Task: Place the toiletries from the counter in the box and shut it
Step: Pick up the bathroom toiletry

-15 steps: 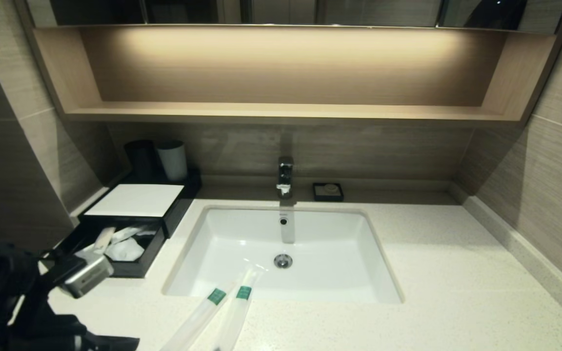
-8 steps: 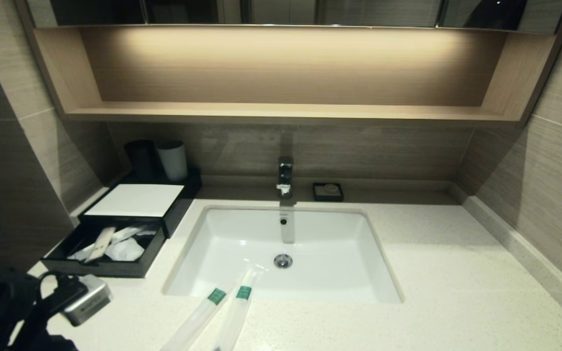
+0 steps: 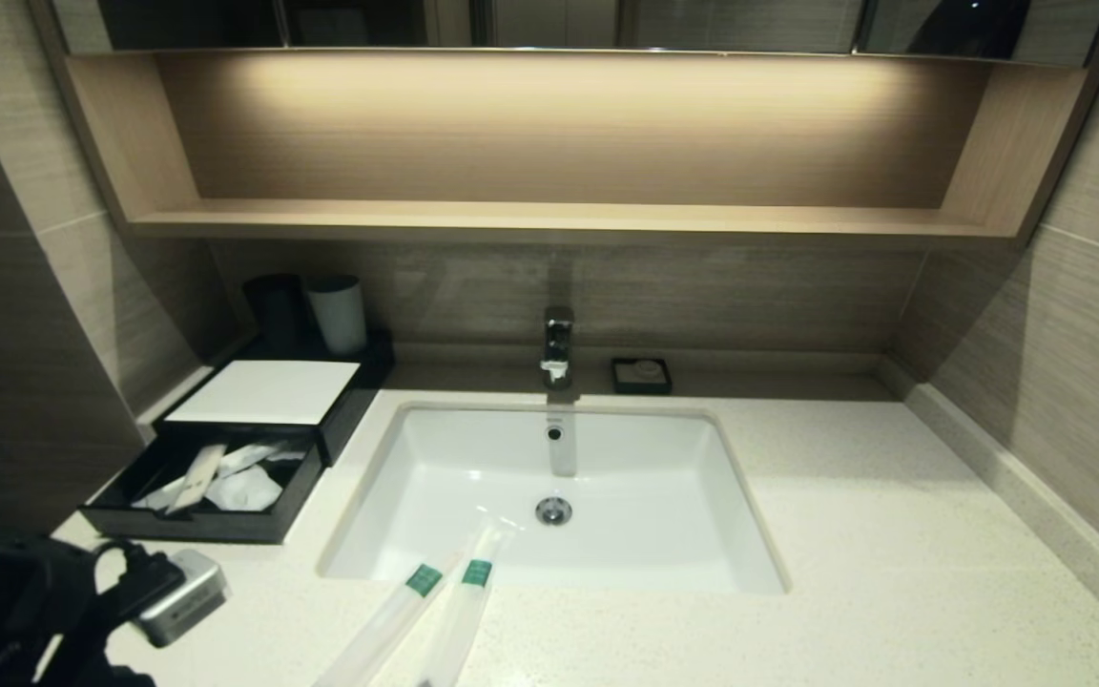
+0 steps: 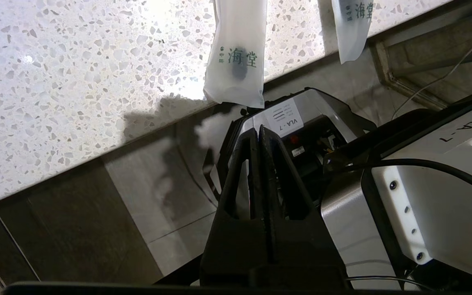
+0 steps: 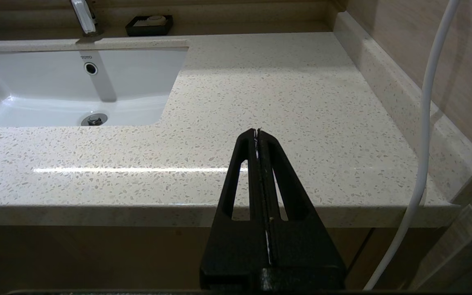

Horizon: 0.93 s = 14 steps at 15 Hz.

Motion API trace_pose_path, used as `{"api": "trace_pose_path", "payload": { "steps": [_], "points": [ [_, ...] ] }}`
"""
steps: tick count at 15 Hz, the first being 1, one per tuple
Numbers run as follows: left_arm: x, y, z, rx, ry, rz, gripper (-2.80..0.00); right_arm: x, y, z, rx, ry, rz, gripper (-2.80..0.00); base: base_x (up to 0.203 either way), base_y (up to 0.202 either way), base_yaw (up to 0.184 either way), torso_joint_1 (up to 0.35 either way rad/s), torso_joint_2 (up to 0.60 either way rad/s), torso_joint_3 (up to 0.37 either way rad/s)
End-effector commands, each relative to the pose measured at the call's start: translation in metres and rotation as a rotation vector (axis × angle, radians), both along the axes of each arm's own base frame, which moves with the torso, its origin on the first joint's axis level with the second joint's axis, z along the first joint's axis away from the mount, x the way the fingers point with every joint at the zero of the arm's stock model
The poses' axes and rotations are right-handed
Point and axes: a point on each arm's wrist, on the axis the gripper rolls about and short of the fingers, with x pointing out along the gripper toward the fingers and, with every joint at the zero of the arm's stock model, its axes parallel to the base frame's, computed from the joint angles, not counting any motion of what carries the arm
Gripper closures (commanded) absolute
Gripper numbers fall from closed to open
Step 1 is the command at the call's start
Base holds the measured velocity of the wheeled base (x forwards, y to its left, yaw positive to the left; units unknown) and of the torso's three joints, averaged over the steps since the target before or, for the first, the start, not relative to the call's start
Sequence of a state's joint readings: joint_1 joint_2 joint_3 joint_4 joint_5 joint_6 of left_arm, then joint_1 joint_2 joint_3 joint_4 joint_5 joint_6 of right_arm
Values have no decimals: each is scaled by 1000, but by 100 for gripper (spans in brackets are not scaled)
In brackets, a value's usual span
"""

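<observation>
Head view: your two sachets lie on the counter; the box stands open. Left end effector is pressed together, empty, below the counter edge. Right end effector: same.

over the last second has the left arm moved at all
Yes. The left gripper pulled back from the open box toward the counter's near edge; its wrist now sits lower left in the head view.

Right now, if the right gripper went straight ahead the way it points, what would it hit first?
Probably the wall behind the counter; the shut right gripper aims there, though depth is unclear.
</observation>
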<state>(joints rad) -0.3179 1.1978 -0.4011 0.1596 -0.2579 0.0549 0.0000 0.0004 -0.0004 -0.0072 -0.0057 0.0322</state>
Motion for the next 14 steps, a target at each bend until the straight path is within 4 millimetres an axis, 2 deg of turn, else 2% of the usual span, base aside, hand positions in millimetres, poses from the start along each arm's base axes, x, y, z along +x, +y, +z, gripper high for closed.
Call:
{"api": "trace_pose_path", "payload": {
  "steps": [1, 4, 8, 14],
  "points": [
    [7, -3, -4, 11, 37, -3, 0, 0, 0, 0, 0, 1, 0, 0, 0, 0, 0, 0, 0, 0],
    [21, -9, -4, 14, 36, -14, 0, 0, 0, 0, 0, 0, 0, 0, 0, 0, 0, 0, 0, 0],
    [40, -16, 5, 13, 25, -12, 0, 0, 0, 0, 0, 0, 0, 0, 0, 0, 0, 0, 0, 0],
    [58, -22, 0, 60, 66, -53, 0, 0, 0, 0, 0, 0, 0, 0, 0, 0, 0, 0, 0, 0]
  ]
}}
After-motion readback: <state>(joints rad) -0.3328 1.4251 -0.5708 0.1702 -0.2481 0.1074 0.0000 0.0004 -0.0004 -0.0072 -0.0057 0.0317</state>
